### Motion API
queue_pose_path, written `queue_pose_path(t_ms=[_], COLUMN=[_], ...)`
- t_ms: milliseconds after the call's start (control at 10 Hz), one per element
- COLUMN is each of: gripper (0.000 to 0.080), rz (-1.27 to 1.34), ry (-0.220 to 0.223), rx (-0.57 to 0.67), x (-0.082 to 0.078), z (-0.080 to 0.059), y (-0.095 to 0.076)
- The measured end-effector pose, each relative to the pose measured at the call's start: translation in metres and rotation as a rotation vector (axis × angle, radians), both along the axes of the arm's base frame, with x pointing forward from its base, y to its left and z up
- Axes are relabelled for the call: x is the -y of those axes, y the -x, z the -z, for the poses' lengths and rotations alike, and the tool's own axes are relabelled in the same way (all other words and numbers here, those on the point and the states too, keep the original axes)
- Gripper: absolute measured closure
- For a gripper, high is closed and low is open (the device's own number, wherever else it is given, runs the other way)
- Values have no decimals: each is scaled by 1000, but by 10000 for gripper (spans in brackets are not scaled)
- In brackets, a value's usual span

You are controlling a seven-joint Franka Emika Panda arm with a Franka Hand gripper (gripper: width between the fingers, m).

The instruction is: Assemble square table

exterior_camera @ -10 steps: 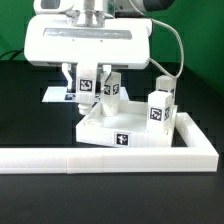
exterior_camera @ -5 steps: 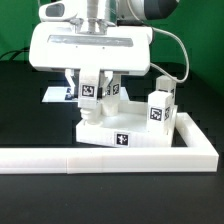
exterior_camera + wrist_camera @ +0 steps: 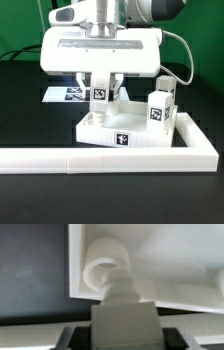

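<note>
The square table's white slab (image 3: 125,135) lies flat with a tag on its front side. Two white tagged legs stand upright at the corners on the exterior view's right. My gripper (image 3: 100,98) hangs over the slab's corner on the exterior view's left, shut on another tagged leg (image 3: 100,96) held upright. In the wrist view this leg (image 3: 125,317) runs from between my fingers (image 3: 80,336) down to a round corner socket (image 3: 103,269). Its narrow end sits right at the socket's mouth; whether it is inside I cannot tell.
A long white L-shaped rail (image 3: 100,157) runs along the front of the slab and up its side on the exterior view's right. The marker board (image 3: 62,95) lies behind on the black table, at the exterior view's left. A cable hangs behind the arm.
My gripper has moved toward the exterior view's right and slightly down, carrying the leg with it. The slab and the standing legs have stayed put.
</note>
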State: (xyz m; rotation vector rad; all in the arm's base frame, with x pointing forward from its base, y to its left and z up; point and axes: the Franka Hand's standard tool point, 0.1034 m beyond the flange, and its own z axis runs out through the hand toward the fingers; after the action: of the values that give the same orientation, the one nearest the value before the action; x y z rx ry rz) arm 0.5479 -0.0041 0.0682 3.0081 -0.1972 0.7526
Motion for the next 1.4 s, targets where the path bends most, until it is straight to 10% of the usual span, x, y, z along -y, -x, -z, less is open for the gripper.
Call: queue_pose_path(t_ms=[1400], gripper=[509], rz=[-32], ry=[37], rx=[21], x=[15], z=[14], y=[1])
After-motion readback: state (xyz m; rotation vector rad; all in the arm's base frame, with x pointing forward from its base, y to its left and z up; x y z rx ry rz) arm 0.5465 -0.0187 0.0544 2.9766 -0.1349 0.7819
